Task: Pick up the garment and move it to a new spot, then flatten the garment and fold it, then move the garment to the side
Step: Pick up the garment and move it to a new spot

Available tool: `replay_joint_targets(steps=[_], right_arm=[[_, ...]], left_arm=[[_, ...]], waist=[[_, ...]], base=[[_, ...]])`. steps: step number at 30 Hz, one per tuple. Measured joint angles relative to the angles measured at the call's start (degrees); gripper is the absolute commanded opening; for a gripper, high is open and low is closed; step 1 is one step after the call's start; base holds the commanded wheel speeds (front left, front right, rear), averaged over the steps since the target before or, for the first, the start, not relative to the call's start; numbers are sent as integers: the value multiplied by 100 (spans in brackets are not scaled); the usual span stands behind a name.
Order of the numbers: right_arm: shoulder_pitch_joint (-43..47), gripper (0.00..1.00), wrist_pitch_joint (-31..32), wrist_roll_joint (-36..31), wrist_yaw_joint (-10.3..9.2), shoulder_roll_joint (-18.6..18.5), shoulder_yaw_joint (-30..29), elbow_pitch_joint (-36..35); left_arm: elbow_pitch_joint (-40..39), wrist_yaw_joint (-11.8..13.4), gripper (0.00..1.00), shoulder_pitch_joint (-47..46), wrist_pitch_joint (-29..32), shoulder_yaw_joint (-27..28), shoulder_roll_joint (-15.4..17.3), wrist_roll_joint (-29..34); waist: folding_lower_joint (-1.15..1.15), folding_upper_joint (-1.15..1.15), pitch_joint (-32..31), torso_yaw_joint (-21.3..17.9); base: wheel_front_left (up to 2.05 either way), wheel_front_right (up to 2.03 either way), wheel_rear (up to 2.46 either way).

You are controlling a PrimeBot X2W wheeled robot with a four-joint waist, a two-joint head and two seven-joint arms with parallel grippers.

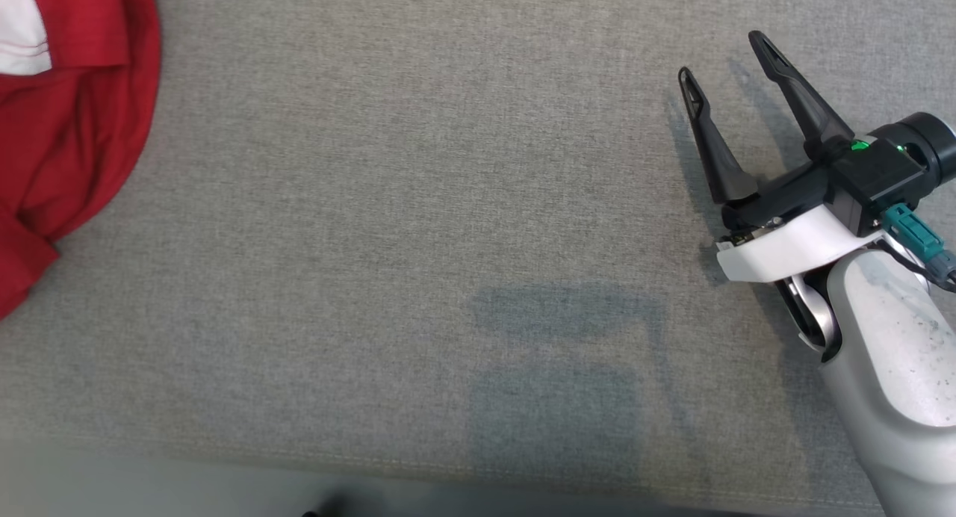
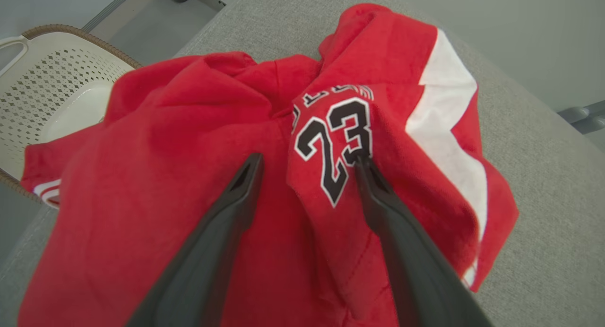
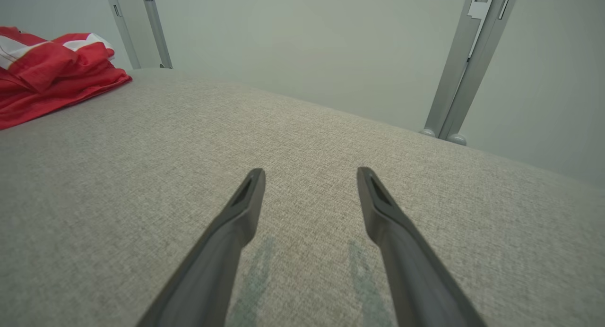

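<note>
A cream perforated basket (image 2: 56, 86) sits at ten o'clock, past the worktop (image 1: 448, 203) edge. The crumpled red garment (image 2: 165, 185) lies beneath the left gripper (image 2: 307, 162), jaws parted, and at ten o'clock from the equally spread right gripper (image 1: 724, 57).

Garment (image 2: 165, 152): red jersey, white stripe, black 23 outlined in white. State: crumpled, unfolded. Position: heaped on the grey counter (image 1: 448, 203), at my far left.

Soft red cloth garment (image 2: 156, 176) on matt grey woven surface (image 1: 418, 203)
</note>
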Motion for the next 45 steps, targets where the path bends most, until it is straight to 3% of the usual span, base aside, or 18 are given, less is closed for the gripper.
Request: replay_joint_targets(steps=[9,10,12,13,14,15,26,45], right_arm=[[-97,100,0,0,4,8,-8,46],[-97,100,0,0,4,8,-15,62],[-97,100,0,0,3,11,-23,74],[-97,100,0,0,4,16,-23,77],[-97,100,0,0,4,23,-23,88],[-97,100,0,1,4,29,-24,99],[-96,100,0,13,3,129,-32,233],[164,100,0,116,3,392,-20,474]], left_arm=[[359,129,100,3,-171,-192,162,386],[379,120,94,3,-198,-222,157,390],[387,112,47,-12,-263,-258,158,434],[386,93,35,-21,-301,-291,165,450],[387,71,2,-40,-308,-328,165,470],[388,33,0,-71,-310,-353,162,479],[347,-281,0,-593,-604,-564,143,570],[294,-515,0,-963,-653,-950,272,786]], waist=[[0,0,177,-217],[0,0,170,-223],[-1,0,148,-227],[-1,0,137,-227],[0,0,127,-227],[-1,0,116,-226],[-1,0,-115,-168],[-1,0,-846,-179]], base=[[0,0,0],[0,0,0],[0,0,0],[0,0,0],[0,0,0],[0,0,0],[0,0,0],[0,0,0]])
